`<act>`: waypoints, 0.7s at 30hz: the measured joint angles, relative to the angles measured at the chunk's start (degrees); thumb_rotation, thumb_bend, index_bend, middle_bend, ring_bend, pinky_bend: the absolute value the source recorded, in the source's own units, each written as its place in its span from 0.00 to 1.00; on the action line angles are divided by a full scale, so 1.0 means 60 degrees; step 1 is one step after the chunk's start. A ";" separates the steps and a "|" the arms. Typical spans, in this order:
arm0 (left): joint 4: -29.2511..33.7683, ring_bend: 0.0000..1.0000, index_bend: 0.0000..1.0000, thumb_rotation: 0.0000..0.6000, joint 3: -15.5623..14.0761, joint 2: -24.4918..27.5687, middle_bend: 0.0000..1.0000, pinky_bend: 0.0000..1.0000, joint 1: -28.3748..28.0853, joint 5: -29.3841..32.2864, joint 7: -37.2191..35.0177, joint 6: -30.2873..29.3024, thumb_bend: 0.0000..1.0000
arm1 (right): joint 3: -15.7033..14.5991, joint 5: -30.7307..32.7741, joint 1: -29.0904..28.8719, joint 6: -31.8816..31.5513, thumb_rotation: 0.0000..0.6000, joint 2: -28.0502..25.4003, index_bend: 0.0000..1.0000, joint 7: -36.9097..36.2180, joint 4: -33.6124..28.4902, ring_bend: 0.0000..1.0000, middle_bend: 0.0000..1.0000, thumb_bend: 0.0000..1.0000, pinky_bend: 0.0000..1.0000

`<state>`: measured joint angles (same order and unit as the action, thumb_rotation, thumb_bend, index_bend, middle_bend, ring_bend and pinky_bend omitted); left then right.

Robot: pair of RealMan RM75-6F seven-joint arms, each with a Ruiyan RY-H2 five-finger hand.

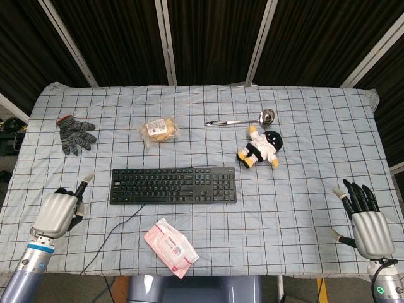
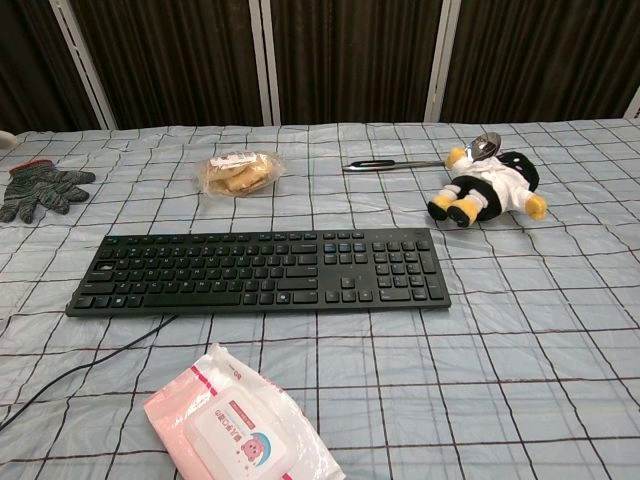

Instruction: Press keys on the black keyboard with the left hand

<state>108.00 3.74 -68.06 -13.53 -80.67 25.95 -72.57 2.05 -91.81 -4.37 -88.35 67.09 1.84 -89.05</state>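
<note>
The black keyboard (image 1: 173, 185) lies flat at the middle of the checked tablecloth, also in the chest view (image 2: 260, 272). My left hand (image 1: 59, 213) hovers left of the keyboard's left end, apart from it. Most of its fingers are curled in and one finger (image 1: 86, 180) points toward the keyboard. It holds nothing. My right hand (image 1: 364, 219) stays near the table's front right corner with its fingers spread and nothing in it. Only a fingertip of my left hand shows in the chest view.
A grey glove (image 1: 76, 134) lies at the back left. A bagged bread (image 1: 159, 130), a metal ladle (image 1: 243, 120) and a plush toy (image 1: 260, 149) lie behind the keyboard. A pink wipes pack (image 1: 170, 247) and the keyboard's cable (image 1: 110, 235) lie in front.
</note>
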 measured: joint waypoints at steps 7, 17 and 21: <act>0.0809 0.75 0.00 1.00 0.0433 -0.0183 0.85 0.57 -0.1010 0.1972 0.1636 0.1225 0.91 | 0.0003 -0.0003 -0.0006 0.0010 1.00 -0.0033 0.13 -0.0107 -0.0023 0.00 0.00 0.05 0.00; 0.1278 0.75 0.00 1.00 0.1113 -0.0872 0.86 0.57 -0.3039 0.6010 0.4754 0.1724 0.92 | 0.0011 0.0005 -0.0023 0.0043 1.00 -0.0079 0.13 -0.0312 -0.0038 0.00 0.00 0.05 0.00; 0.1176 0.75 0.00 1.00 0.1281 -0.1355 0.86 0.57 -0.4007 0.7527 0.5660 0.1594 0.93 | 0.0011 0.0003 -0.0024 0.0045 1.00 -0.0089 0.13 -0.0353 -0.0054 0.00 0.00 0.05 0.00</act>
<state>115.06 11.43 -76.20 -37.57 -35.51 59.91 -63.01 2.11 -91.79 -4.52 -88.08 66.56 -0.28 -89.37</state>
